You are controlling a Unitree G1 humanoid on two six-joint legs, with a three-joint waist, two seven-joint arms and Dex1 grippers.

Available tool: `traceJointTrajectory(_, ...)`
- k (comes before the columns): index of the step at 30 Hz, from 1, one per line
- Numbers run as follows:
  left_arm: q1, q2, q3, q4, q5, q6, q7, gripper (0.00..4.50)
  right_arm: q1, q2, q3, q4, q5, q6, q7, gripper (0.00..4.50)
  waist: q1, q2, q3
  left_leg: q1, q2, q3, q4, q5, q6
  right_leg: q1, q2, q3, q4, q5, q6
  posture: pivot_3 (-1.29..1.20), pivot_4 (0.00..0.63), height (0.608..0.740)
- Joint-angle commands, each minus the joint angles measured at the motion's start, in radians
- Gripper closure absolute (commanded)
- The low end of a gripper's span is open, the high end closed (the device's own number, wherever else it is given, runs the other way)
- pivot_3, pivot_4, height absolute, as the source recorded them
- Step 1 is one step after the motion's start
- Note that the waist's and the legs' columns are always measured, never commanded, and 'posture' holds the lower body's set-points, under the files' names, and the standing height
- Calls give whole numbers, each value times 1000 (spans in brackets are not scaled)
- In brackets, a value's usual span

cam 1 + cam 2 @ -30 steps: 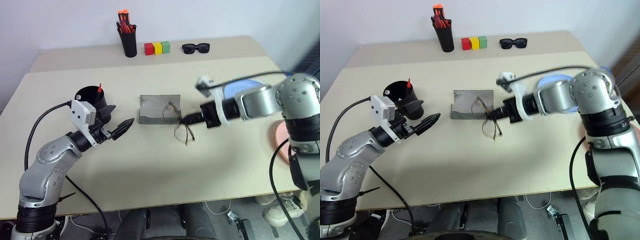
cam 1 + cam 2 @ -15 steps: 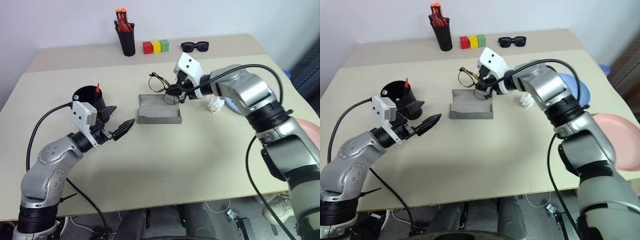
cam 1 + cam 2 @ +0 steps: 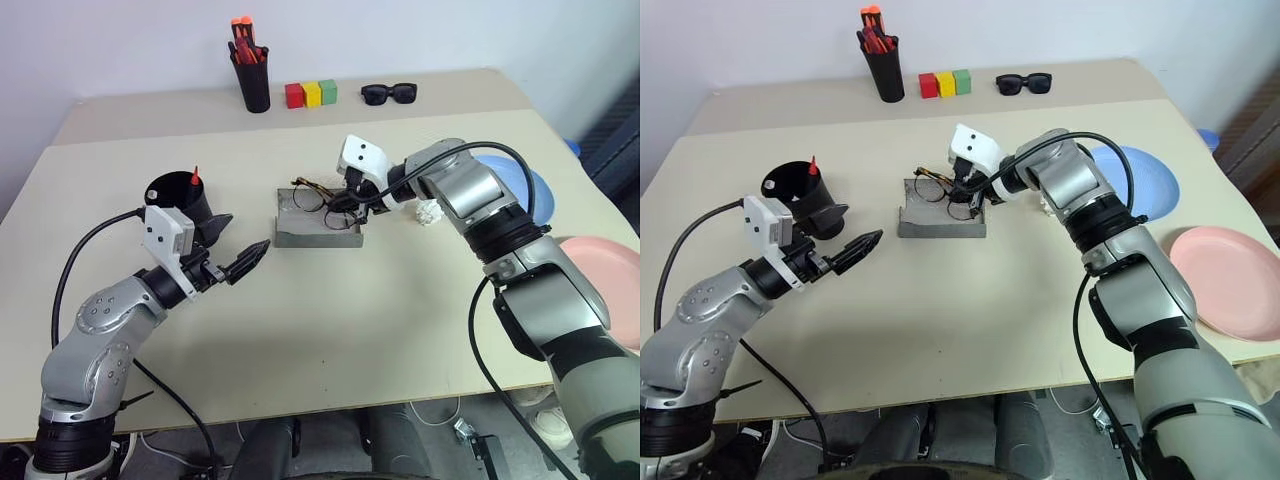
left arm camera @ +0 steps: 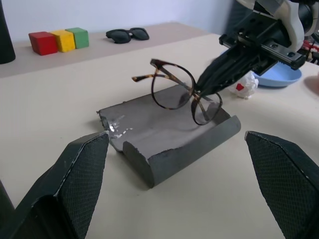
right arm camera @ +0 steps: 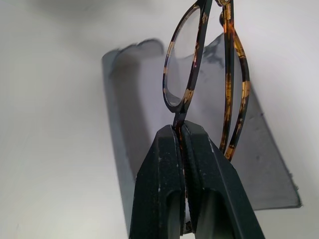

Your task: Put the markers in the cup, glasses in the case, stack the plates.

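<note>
— Over the open case [image 3: 318,229]: item held?
— Glasses [image 4: 180,96], pinched at the bridge by the right gripper [image 5: 180,130], lenses just above the grey tray.
— Left gripper [image 3: 245,262]?
— Fingers spread, empty, beside the cup [image 3: 178,196].

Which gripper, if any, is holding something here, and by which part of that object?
The right gripper pinches the glasses by the frame at the bridge between the lenses. The left gripper is open and holds nothing.

Silver arms [image 3: 470,195], black cables (white wrist boxes).
</note>
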Motion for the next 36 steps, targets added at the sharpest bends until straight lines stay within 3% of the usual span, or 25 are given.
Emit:
traceJointTrajectory(1,-8,-1,15,-29,-11,-15,1,0,17,-8,3,-13,-46,-39,71,4437,0,0,0,0,0,0,0,0,0,0,0,0,0,0,0,0,150,740)
traceJointTrajectory(13,9,1,24,-46,-17,-8,8,0,16,59,-22,40,-140,-90,127,4437,0,0,0,1,0,0,1,1,-2,0,0,0,2,1,-1,0,150,740)
traceJointTrajectory(17,16,0,21,-53,-14,-9,13,0,6,79,-43,68,-141,-77,137,3226,0,0,0,1,0,0,1,1,-2,0,0,0,2,1,-1,0,150,740)
traceJointTrajectory(23,18,-2,18,-52,-14,-9,21,0,-20,95,-75,105,-149,-79,112,71,-1,0,0,1,0,0,1,2,-3,0,0,0,3,1,-2,0,150,740)
traceJointTrajectory(30,12,-5,15,-48,-9,-13,25,0,-70,111,-136,144,-132,-40,97,29,-2,0,0,2,0,0,1,2,-3,0,0,1,4,1,-2,0,150,740)
traceJointTrajectory(34,9,-6,13,-46,-2,-16,29,0,-117,125,-258,195,-50,64,68,29,-1,0,0,2,0,0,2,2,-4,0,0,1,5,1,-2,0,150,740)
traceJointTrajectory(36,6,-10,16,-45,-5,-15,35,0,-149,137,-351,266,-10,104,-30,29,-1,0,0,2,0,0,2,3,-4,0,0,1,6,1,-2,0,150,740)
